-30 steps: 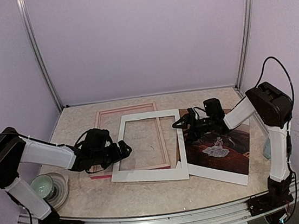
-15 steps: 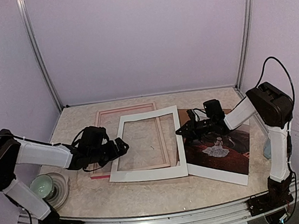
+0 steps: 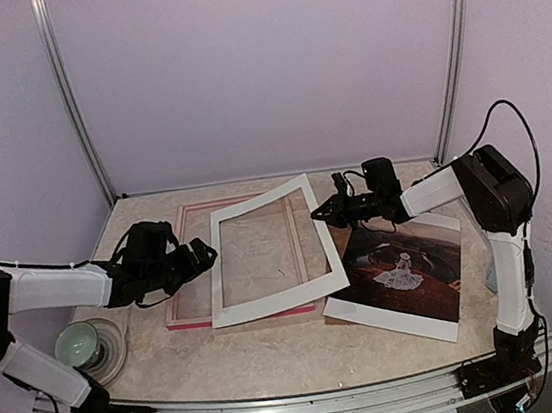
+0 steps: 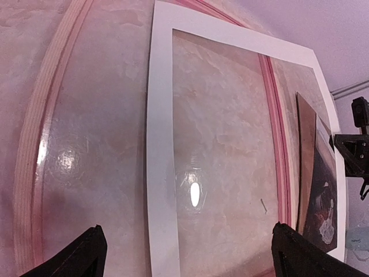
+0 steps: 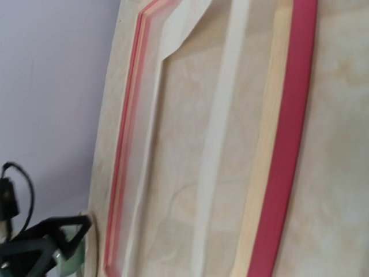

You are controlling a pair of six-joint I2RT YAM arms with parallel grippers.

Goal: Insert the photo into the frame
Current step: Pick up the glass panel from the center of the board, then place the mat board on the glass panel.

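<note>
The pink-red frame [image 3: 230, 203] lies flat at centre-left, with its rails also in the left wrist view [image 4: 278, 150] and the right wrist view [image 5: 288, 144]. A white mat sheet [image 3: 277, 297] rests tilted over it, its right edge raised. My right gripper [image 3: 318, 214] is shut on that raised edge; its fingers are out of its own wrist view. The dark photo [image 3: 404, 266] with a small white figure lies to the right, uncovered. My left gripper [image 3: 204, 255] is open beside the mat's left edge [image 4: 158, 173], its fingertips [image 4: 92, 257] wide apart.
A brown backing board [image 4: 305, 161] lies under the photo's left side. A green cup on a plate [image 3: 79, 341] sits at the near left, by the left arm. A pale blue object [image 3: 491, 276] is at the right wall. Enclosure walls ring the table.
The right gripper has shut on the mat's right edge, lifted it and pulled it back, uncovering more of the photo. The left arm has drawn back to the left, still open.
</note>
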